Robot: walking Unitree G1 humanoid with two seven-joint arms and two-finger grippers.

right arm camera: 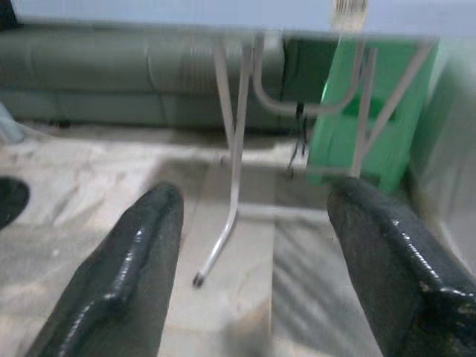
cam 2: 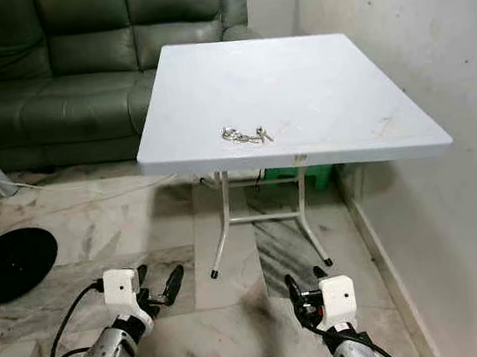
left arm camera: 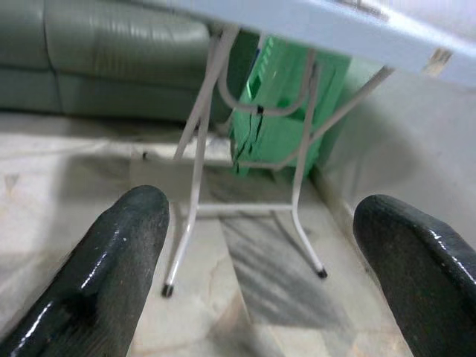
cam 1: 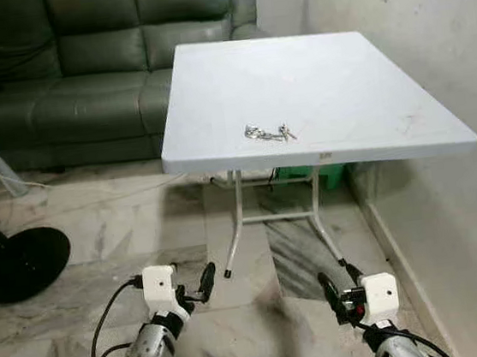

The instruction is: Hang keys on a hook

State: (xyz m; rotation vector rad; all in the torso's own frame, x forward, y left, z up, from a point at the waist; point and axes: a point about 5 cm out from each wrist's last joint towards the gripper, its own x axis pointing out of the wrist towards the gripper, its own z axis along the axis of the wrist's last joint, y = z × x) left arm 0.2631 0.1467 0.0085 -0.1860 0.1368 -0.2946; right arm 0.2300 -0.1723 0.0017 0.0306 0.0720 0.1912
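Robot stands short of the white tabletop [cam 1: 315, 92], head camera looking forward and down over it. Keys [cam 1: 269, 133] lie flat on the tabletop, near its front edge and roughly mid-width, well apart from the wall [cam 1: 429, 36] on the right. Nothing else sits on the surface.

Left claw [cam 1: 201, 287] and right claw [cam 1: 331, 291] are both held low, below tabletop height, over the marble floor [cam 1: 99, 237]. Both are released: each wrist view shows two black fingers [left arm camera: 104, 275] spread wide with only floor and the table legs [right arm camera: 230, 171] between them. Neither carries anything. Judgement: this low, spread posture is a ready carriage for the approach, not a reach; the keys are not yet within either claw's span.

Orientation of the keys: the bunch is strung out in a short line, long axis running about parallel to the tabletop's front edge, left to right in the head views. The ring end appears to be toward the robot's left and the key blades toward the right, but the detail is too small to confirm.

Likely reason for placement near the edge: easy pickup from the front.

No hook is identifiable. Green sofa [cam 1: 62, 69] stands behind the table, a green crate [left arm camera: 286, 111] under it, a black round base [cam 1: 22, 263] on the floor at left.
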